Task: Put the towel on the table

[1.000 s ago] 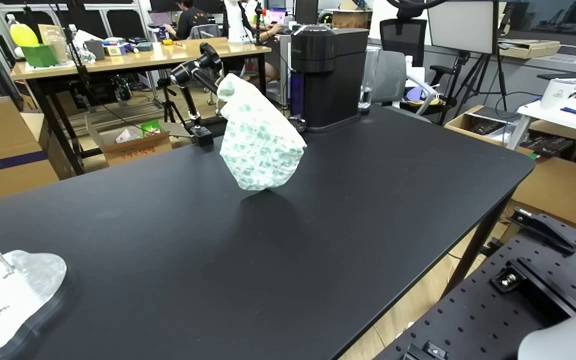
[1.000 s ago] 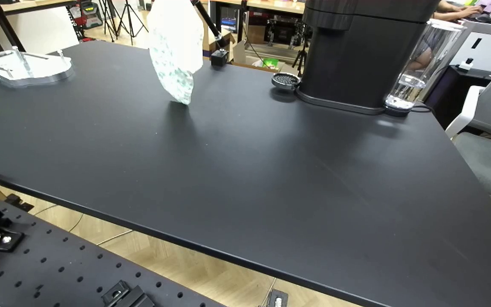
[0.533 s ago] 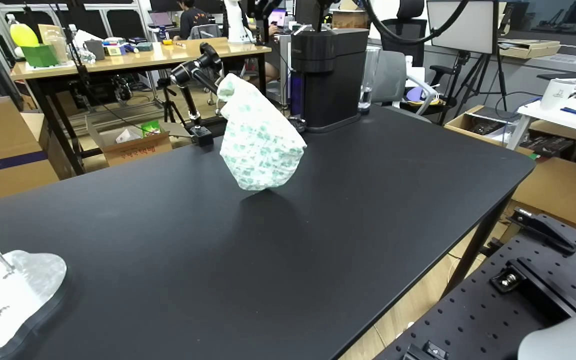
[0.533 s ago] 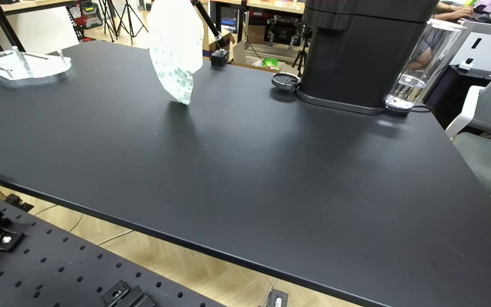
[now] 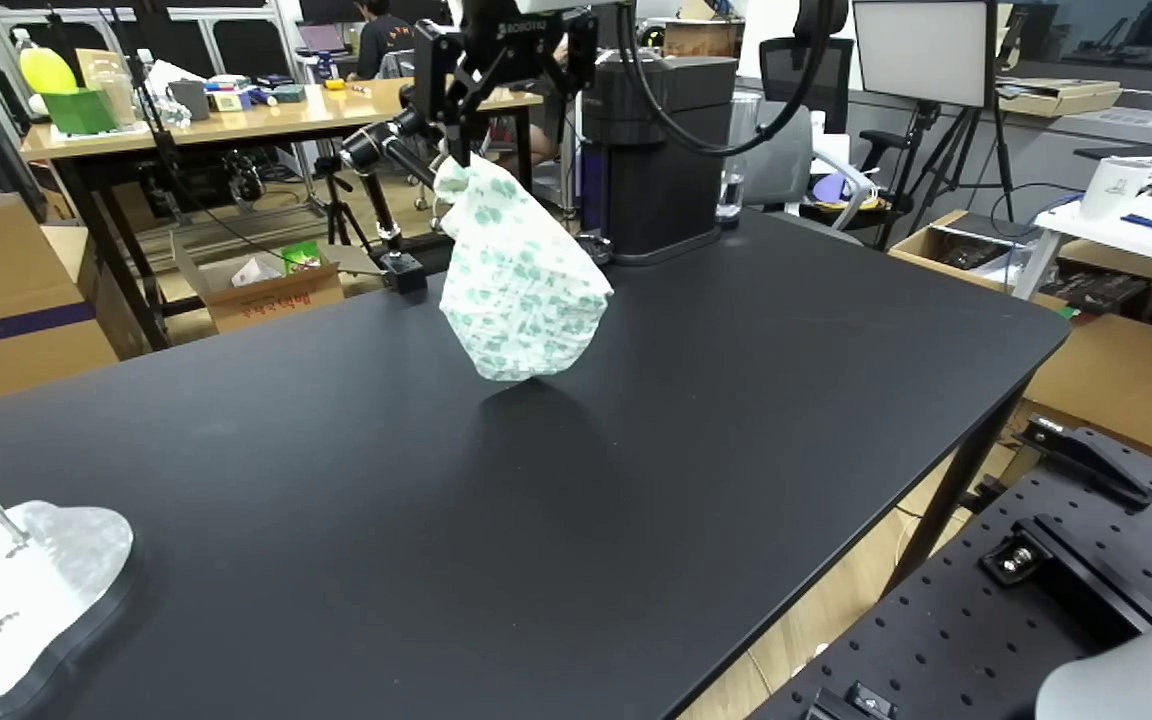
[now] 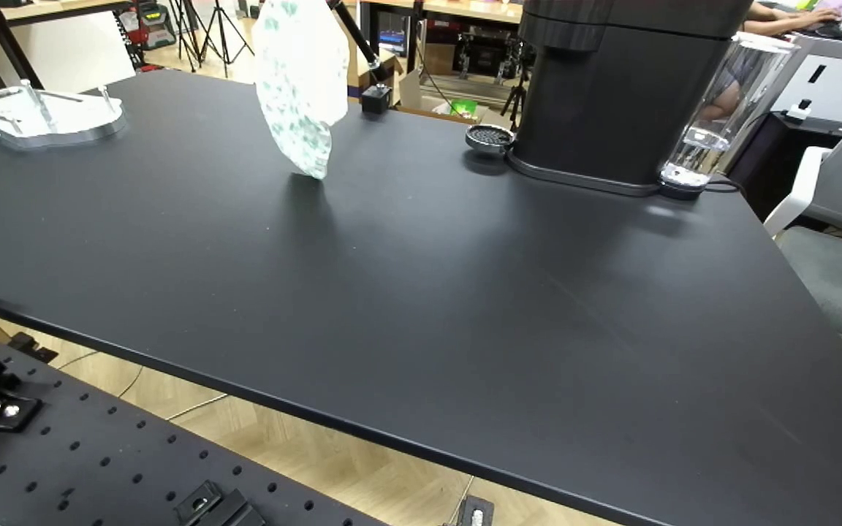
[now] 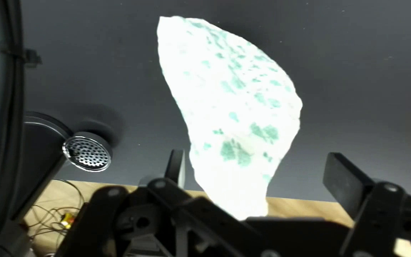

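- Gripper: jaws wide apart in the wrist view, the narrow end of the towel showing between them.
- Clearance: one pad stands just beside the cloth, the opposite one well apart from it; a gap shows on each side.
- Approach: in an exterior view the gripper points down at the towel's upper end, one finger overlapping it. Contact there cannot be told.
- Towel: white with green print, tilted, narrow end up, over the table. A dark shadow lies beneath its lower edge; whether that edge touches the surface cannot be told. What bears the towel is hidden.
- Machine: black, upright on the table, apart from the towel in both exterior views.
- Grate: round, jutting from the machine on the towel's side.
- Tank: clear, just beside the machine, away from the grate.
- Plate: fitted with pins, on the table, well apart from the towel.
- Stand: black, jointed, its base at the table's edge.
- Board: perforated, alongside the table, floor showing between.
- Cable: black, looped in front of the machine.
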